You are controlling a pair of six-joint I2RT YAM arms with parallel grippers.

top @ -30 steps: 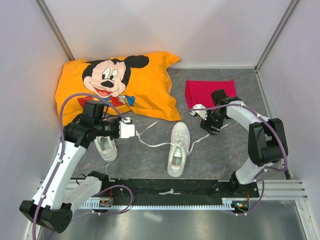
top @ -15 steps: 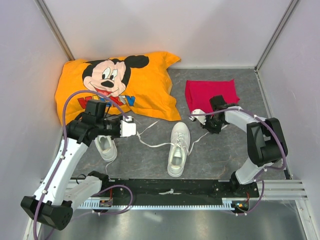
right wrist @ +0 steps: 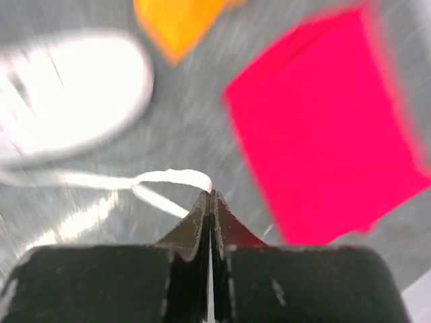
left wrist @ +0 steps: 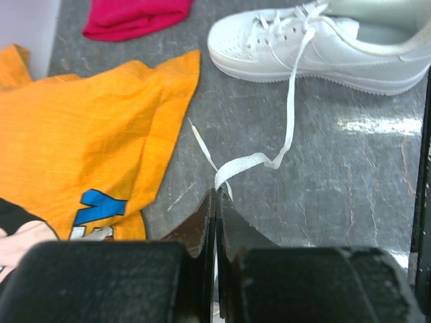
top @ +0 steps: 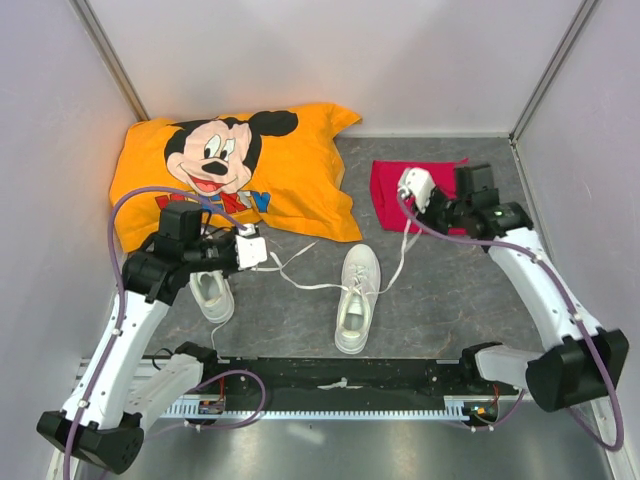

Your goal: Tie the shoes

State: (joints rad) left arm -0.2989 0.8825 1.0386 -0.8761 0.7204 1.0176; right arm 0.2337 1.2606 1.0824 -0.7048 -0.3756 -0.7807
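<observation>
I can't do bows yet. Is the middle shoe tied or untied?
Untied: laces of the middle shoe stretch loose, one pinched in the left tool, one in the right tool; no bow.

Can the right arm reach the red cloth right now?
Probably yes: the right gripper hangs right by the red cloth with nothing between, but it is shut on a lace and must drop that first.

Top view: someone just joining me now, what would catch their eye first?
The bright orange cartoon-mouse pillow at the back left, then the red cloth at the back right. In the middle lies a white shoe: the left hand is shut on one lace of it, the right hand on the other lace. A second shoe lies under the left arm.
</observation>
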